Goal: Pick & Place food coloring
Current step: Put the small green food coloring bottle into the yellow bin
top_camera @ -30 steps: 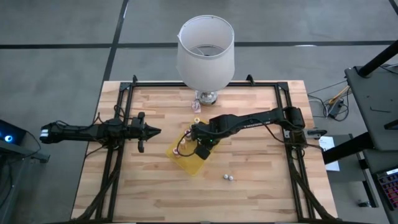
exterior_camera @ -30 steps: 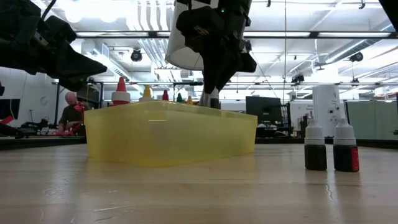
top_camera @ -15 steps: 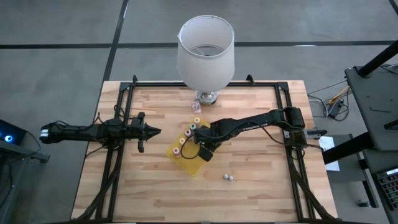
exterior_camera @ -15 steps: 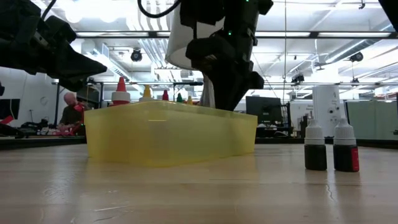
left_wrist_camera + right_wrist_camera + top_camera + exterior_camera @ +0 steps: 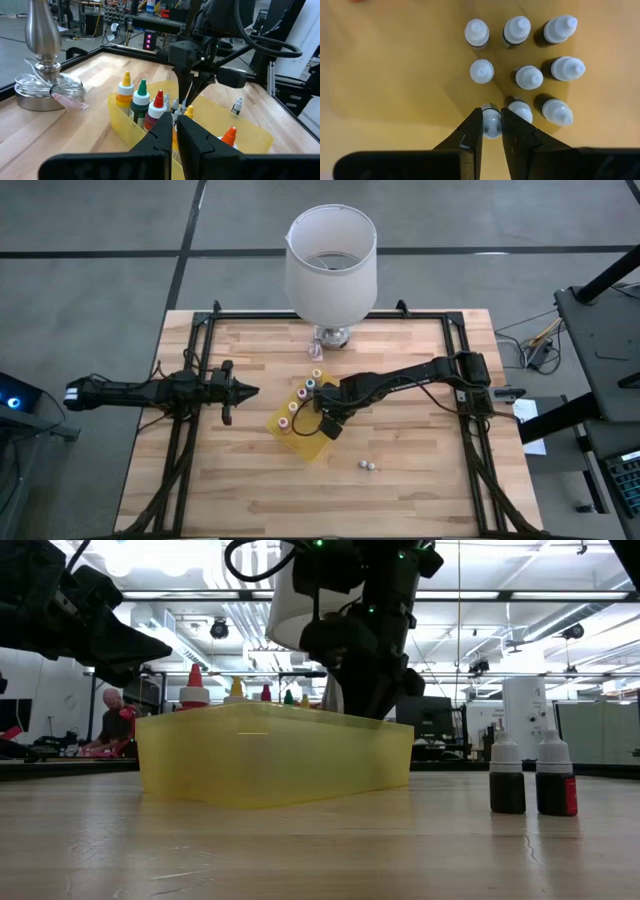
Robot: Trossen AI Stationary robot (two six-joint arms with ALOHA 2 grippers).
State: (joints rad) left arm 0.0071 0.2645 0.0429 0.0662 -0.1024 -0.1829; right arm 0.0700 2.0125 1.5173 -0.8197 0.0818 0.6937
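Right wrist view: right gripper (image 5: 492,131) pinches a white-capped food coloring bottle (image 5: 491,122) above yellow tray (image 5: 395,75) holding eight others.

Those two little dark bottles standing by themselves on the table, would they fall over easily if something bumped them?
Probably yes. The two dark bottles are tall and narrow on small bases, so a nudge likely tips them. Once down, their round bodies might roll. They look small, so presumably light and easily shoved.
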